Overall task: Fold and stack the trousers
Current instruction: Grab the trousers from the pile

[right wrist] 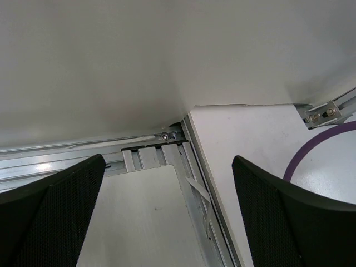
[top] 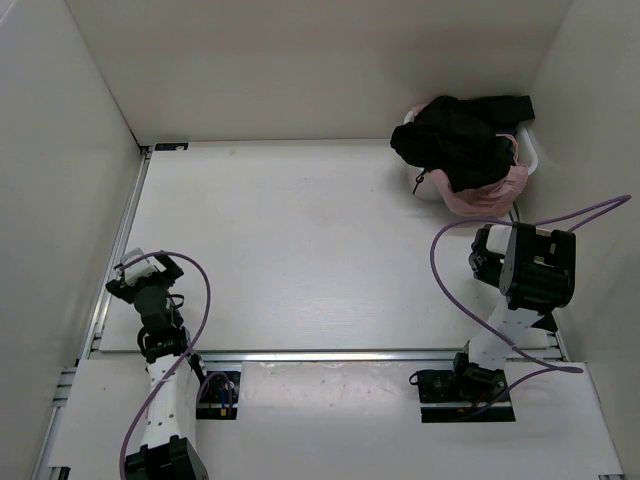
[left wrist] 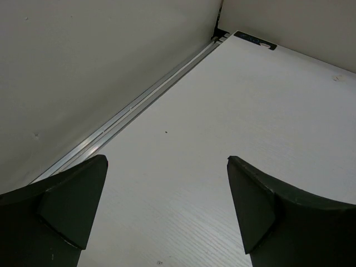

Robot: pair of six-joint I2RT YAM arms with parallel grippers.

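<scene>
The black trousers (top: 458,140) lie crumpled in a heap on top of a white basket (top: 531,152) at the table's far right corner, with one part draped over the back rim. My left gripper (top: 143,272) is open and empty above the table's left edge, far from the heap; its wrist view (left wrist: 167,206) shows wide-apart fingers over bare tabletop. My right gripper (top: 487,252) is open and empty near the right edge, a short way in front of the basket; its wrist view (right wrist: 167,214) shows the jaws wide apart over the table's corner. Neither wrist view shows the trousers.
A pink garment (top: 490,196) hangs out of the basket under the trousers. White walls enclose the table on three sides. An aluminium rail (left wrist: 130,108) runs along the left edge. A purple cable (top: 470,225) loops by the right arm, and rail profiles (right wrist: 167,156) lie under the right gripper.
</scene>
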